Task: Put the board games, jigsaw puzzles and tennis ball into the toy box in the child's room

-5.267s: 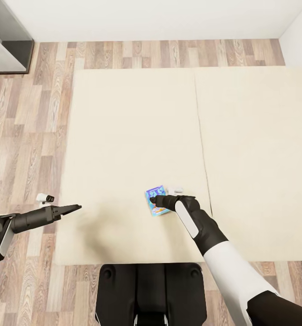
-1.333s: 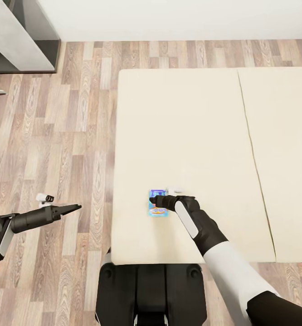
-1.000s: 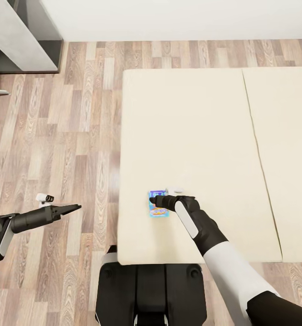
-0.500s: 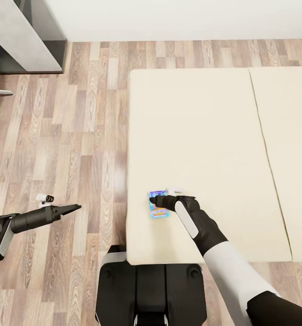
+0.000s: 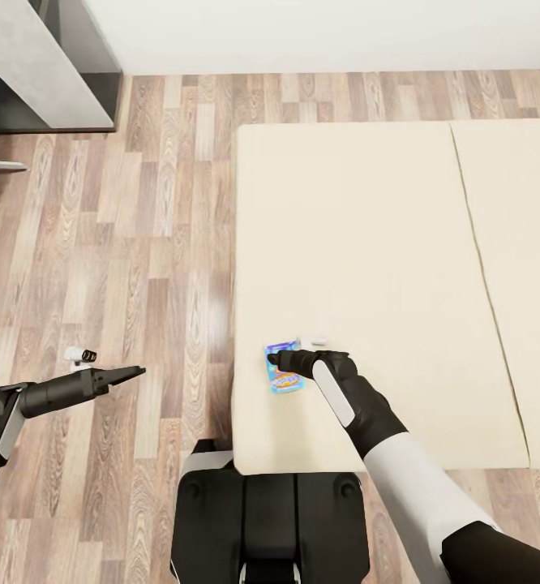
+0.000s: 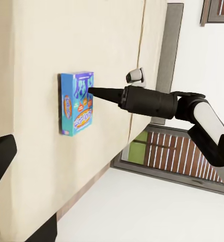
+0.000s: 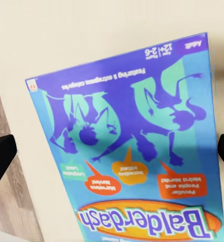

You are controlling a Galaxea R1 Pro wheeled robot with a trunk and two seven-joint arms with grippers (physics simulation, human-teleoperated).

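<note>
The big beige bed (image 5: 383, 268) is sitting on the wood floor (image 5: 124, 243). A blue board game (image 5: 284, 377) is held over the bed, near its edge. The right claw (image 5: 275, 357) is holding the box with its fingers wide apart around it. The left claw (image 5: 134, 373) is hanging over the floor; I cannot tell how open it is.
</note>
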